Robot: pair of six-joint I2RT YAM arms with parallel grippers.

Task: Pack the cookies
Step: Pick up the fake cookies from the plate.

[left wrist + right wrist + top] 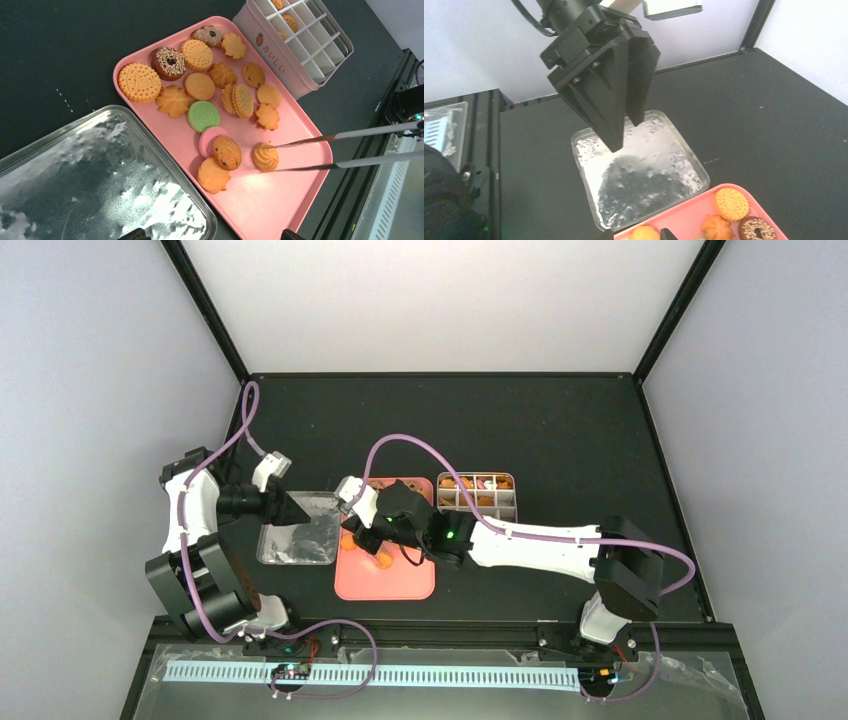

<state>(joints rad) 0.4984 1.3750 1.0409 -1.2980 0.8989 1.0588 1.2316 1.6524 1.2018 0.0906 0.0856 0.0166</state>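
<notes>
Hidden: in the top view, much of the pink tray (400, 585) is covered by the right arm (540, 545).
Cut off: the left gripper (625, 137) is seen in its own view only as two dark tips at the bottom edge. The white gridded tin (280, 65) is clipped by that view's top edge.
Hard to make out: it cannot be told whether the swirled cookie (265, 156) is lifted or resting on the tray.
Cookies (200, 86): most are spread over the far half of the pink tray, and a few are seen in the tin's compartments.
Look: mostly orange-golden rounds and flower shapes, with two brown sprinkled rings, one green round and one pink round under a chip cookie. One sandwich cookie is stood on edge.
Right gripper (275, 158): its long thin fingers are closed on the swirled cookie, one tip against each side.
Left gripper: its jaws are held apart, with nothing between them, above the silver tray (90, 175).
Silver tray: set just beside the pink tray on the black table (560, 440).
</notes>
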